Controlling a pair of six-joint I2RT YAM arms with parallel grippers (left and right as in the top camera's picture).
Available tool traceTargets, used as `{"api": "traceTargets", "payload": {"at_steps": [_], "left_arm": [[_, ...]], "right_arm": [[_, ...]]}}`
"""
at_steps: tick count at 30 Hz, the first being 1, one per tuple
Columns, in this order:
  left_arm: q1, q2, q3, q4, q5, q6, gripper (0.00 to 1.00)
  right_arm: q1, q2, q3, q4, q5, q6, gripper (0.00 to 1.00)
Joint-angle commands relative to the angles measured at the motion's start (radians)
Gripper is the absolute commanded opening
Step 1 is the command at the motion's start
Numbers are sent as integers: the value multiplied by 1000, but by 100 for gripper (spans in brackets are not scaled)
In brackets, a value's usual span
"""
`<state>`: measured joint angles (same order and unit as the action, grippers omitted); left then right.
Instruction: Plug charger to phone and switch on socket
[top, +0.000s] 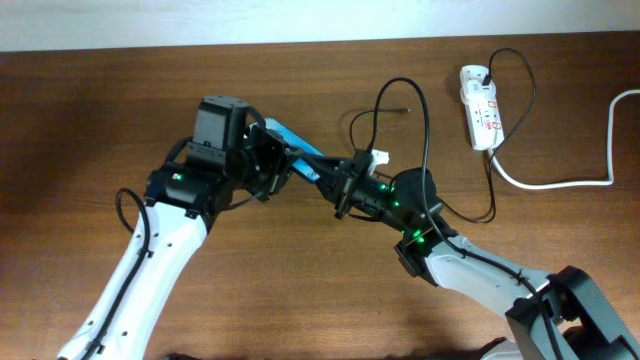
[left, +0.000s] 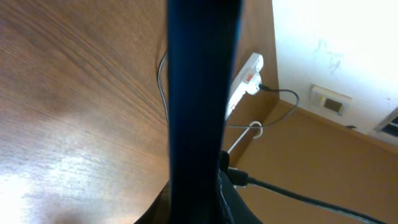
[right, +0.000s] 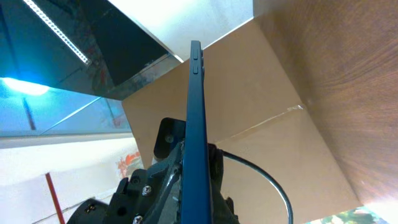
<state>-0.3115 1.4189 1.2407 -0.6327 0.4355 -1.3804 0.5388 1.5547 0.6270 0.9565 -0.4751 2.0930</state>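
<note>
The phone (top: 287, 136) is lifted off the table at the centre, tilted, with a strip of its blue screen showing. My left gripper (top: 283, 160) is shut on its upper-left part. My right gripper (top: 336, 181) is shut on its lower-right end. Both wrist views show the phone edge-on (left: 199, 93) (right: 198, 112), rising from between the jaws. The charger (top: 405, 108) lies on the table with its free tip pointing right, held by neither gripper. Its thin black cable runs to the socket (top: 480, 108), the white strip at the back right (left: 244, 78).
A thick white cord (top: 560, 183) leaves the socket's near end and curves to the right table edge. A black cable loop (top: 426, 120) arches over my right wrist, close to the charger tip. The table's far edge meets a white wall.
</note>
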Motion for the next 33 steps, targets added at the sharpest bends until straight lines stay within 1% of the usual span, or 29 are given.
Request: {"api": "traceTargets", "payload": {"at_steps": [1, 3, 12, 13, 14, 15, 17, 19, 25, 27, 29, 33], "left_arm": [[35, 2, 1, -52, 104, -44, 2], [47, 2, 1, -62, 104, -44, 0], [90, 2, 1, -64, 100, -43, 1], [97, 2, 1, -64, 99, -43, 5], [103, 2, 2, -64, 100, -43, 13], [105, 2, 1, -64, 99, -43, 18], [106, 2, 2, -64, 88, -43, 25], [106, 2, 1, -63, 80, -44, 29], [117, 2, 1, -56, 81, -48, 29], [118, 2, 1, -56, 81, -57, 27], [118, 2, 2, -55, 81, -84, 23], [118, 2, 1, -9, 81, -104, 21]], "right_arm": [[11, -5, 13, 8, -13, -7, 4], [11, -5, 13, 8, -14, -7, 4], [2, -5, 13, 10, -21, -7, 4], [1, -5, 13, 10, -21, -7, 4], [2, -5, 13, 14, -21, -7, 4], [2, -5, 13, 22, -21, -7, 4], [1, -5, 13, 40, -21, -7, 4], [-8, -5, 13, 59, -23, -7, 4], [-11, -5, 13, 58, -29, -7, 4], [-11, -5, 13, 58, -29, -7, 4], [-11, -5, 13, 58, -29, -7, 4], [-11, -5, 13, 58, -21, -7, 4]]}}
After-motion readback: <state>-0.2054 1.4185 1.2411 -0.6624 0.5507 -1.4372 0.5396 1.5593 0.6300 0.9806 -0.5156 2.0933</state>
